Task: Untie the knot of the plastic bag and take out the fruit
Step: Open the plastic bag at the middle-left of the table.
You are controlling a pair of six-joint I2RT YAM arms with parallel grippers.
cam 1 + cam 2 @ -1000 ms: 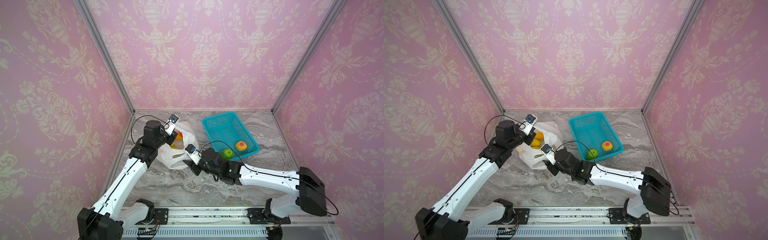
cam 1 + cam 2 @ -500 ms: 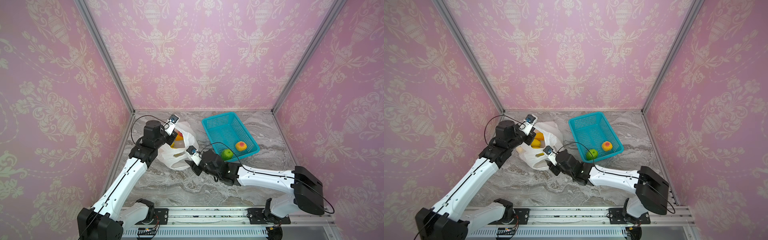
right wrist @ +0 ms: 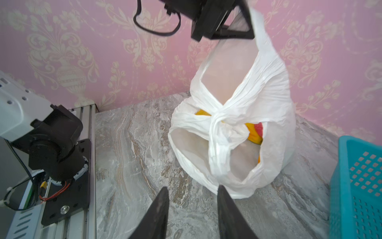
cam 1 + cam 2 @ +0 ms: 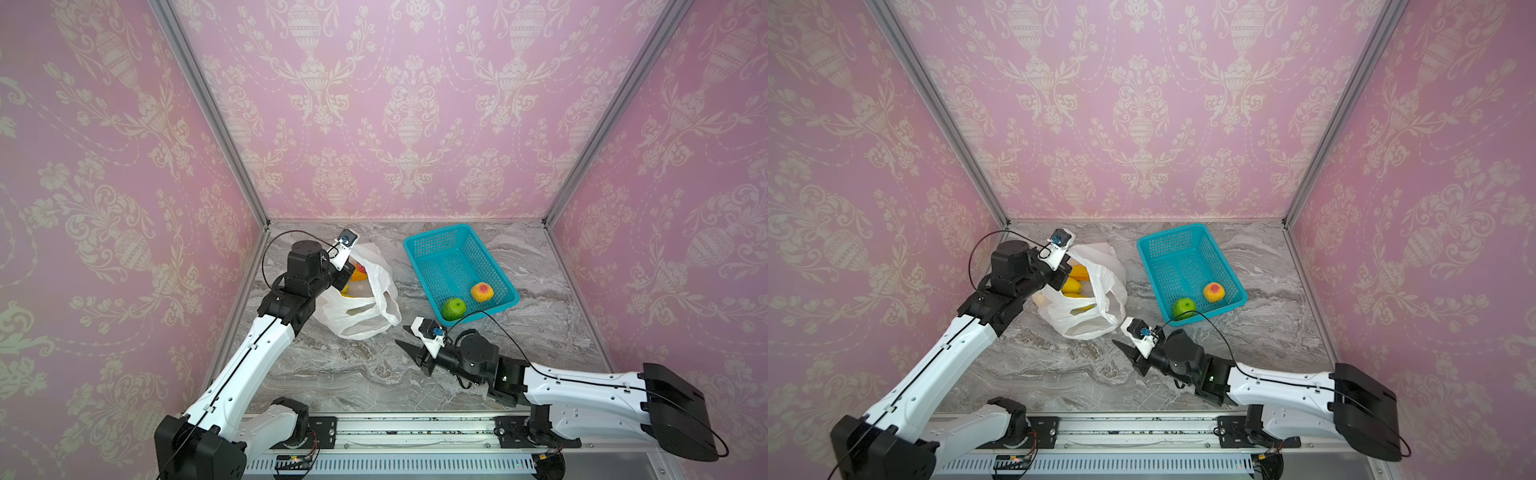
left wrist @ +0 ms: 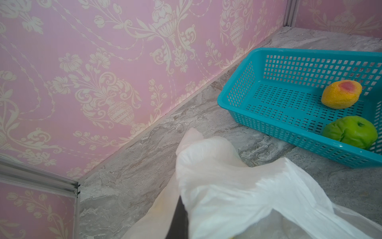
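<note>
The white plastic bag (image 4: 357, 316) (image 4: 1084, 318) stands on the marble table, its top pulled up. My left gripper (image 3: 246, 24) is shut on the bag's upper edge; one dark finger (image 5: 179, 217) shows under the plastic. The knot (image 3: 217, 122) is a tight twist joining the handle strips on the side facing my right wrist camera. Yellow and red fruit (image 3: 255, 132) (image 4: 1071, 286) shows through the bag's openings. My right gripper (image 4: 412, 358) (image 4: 1126, 358) (image 3: 193, 188) is open and empty, high over the table, a short way in front of the bag.
A teal basket (image 4: 419, 249) (image 4: 1144, 249) (image 5: 227, 99) sits right of the bag, holding a green fruit (image 4: 454, 308) (image 5: 349, 131) and a yellow-red fruit (image 4: 482, 291) (image 5: 341, 94). Pink walls close in the back and both sides. A rail runs along the front edge.
My right gripper has drawn back from the bag's near edge, toward the front right, with nothing in it. The left arm and the bag have stayed put.
</note>
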